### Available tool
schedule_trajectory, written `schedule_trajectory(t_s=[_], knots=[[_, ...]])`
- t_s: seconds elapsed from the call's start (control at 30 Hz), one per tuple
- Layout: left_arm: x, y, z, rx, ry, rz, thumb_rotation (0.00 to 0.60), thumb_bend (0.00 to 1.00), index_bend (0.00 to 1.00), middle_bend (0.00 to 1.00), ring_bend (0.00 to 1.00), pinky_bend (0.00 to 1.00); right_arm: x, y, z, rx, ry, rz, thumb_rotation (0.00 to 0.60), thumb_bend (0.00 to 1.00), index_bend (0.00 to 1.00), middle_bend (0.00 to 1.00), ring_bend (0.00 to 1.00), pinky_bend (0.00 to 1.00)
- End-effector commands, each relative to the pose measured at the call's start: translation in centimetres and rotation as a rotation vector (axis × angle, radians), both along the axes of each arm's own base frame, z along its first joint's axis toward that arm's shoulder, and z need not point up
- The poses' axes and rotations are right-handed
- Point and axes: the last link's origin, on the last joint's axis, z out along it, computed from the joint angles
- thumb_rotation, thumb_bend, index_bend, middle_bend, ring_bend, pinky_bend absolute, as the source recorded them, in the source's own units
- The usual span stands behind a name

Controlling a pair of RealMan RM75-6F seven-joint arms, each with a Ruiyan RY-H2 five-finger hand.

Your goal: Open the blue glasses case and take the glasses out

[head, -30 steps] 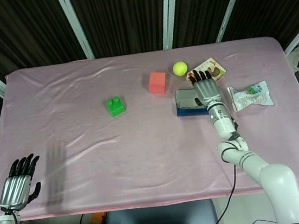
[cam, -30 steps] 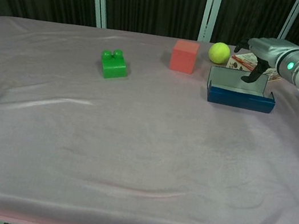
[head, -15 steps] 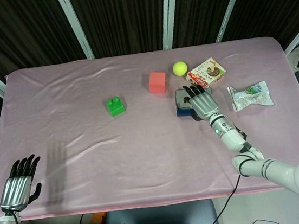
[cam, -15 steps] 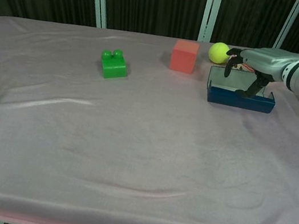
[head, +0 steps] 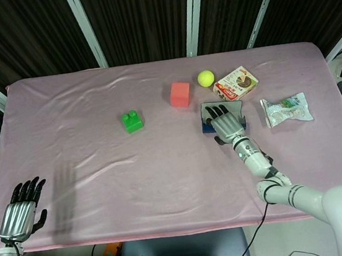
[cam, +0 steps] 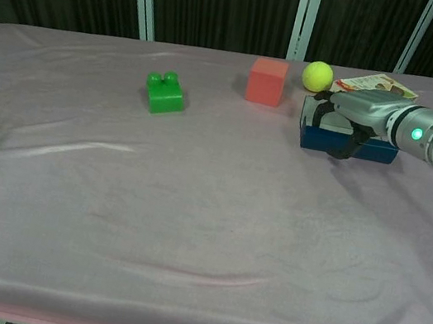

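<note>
Head view: blue glasses case point(head: 206, 122) sits right of centre, upper half of frame, on the pink table cloth point(head: 101, 168), w/ right hand point(head: 223, 121) laid over it, fingers spread & pointing up-frame, covering most of the case. Can't tell what's inside; interior looks grey, contents hidden by the hand. Can't tell if fingers actually grip anything; it seems to rest on top, holding nothing visible. Vs 1 s ago: right hand has pulled back toward frame bottom & slid left, off the far rim onto the case's near-left part; snack box point(head: 235, 84) is uncovered now. Case itself hasn't shifted. Left hand point(head: 20, 212) at lower left, over the table's near-left corner, fingers straight & apart, empty, same as before. Chest view adds the side-on look: case point(cam: 370, 149) w/ dark blue front wall, right hand point(cam: 345, 126) draped over its left end, fingers curling down behind the front wall, thumb in front of it. Left hand is out of that view. Around: red cube point(head: 180, 94), yellow ball point(head: 205, 78), green block point(head: 132, 121), snack bag point(head: 287, 108) at right (head view only).
</note>
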Motion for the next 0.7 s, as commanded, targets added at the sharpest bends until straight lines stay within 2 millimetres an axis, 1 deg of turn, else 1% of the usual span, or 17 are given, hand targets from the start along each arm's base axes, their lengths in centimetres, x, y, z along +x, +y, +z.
schedule_trajectory(t_s=[0.03,0.2,0.27,0.33,0.4,0.57,0.7], knots=[[0.0,0.0,0.0,-0.003,0.001,0.001,0.6,0.42,0.0,0.0,0.0,0.03,0.3,0.4,-0.1,0.015,-0.014,0.004,0.6,0.49,0.45,0.07,0.04,0.0],[0.0,0.0,-0.1,-0.003,0.002,0.001,0.6,0.42,0.0,0.0,0.0,0.03,0.5,0.8,-0.2,0.033,-0.033,0.003,0.6,0.49,0.45,0.07,0.04,0.0],[0.0,0.0,0.0,-0.001,0.005,0.0,0.6,0.42,0.0,0.0,0.0,0.03,0.6,1.4,-0.3,0.053,-0.046,0.009,0.6,0.49,0.45,0.07,0.04,0.0],[0.0,-0.2,-0.2,-0.005,0.008,-0.002,0.6,0.42,0.0,0.0,0.0,0.03,0.7,3.2,-0.5,0.107,-0.067,0.028,0.6,0.49,0.45,0.07,0.04,0.0],[0.0,-0.2,-0.3,-0.007,0.01,-0.001,0.6,0.42,0.0,0.0,0.0,0.03,0.6,4.6,-0.1,0.137,-0.069,0.048,0.6,0.49,0.45,0.07,0.04,0.0],[0.1,-0.2,-0.4,-0.008,0.013,-0.001,0.6,0.42,0.0,0.0,0.0,0.03,0.3,7.2,0.7,0.181,-0.053,0.099,0.6,0.49,0.46,0.07,0.04,0.0],[0.1,-0.3,-0.4,-0.009,0.014,-0.004,0.6,0.42,0.0,0.0,0.0,0.03,-0.2,9.6,1.7,0.211,-0.042,0.134,0.6,0.49,0.46,0.07,0.04,0.0]])
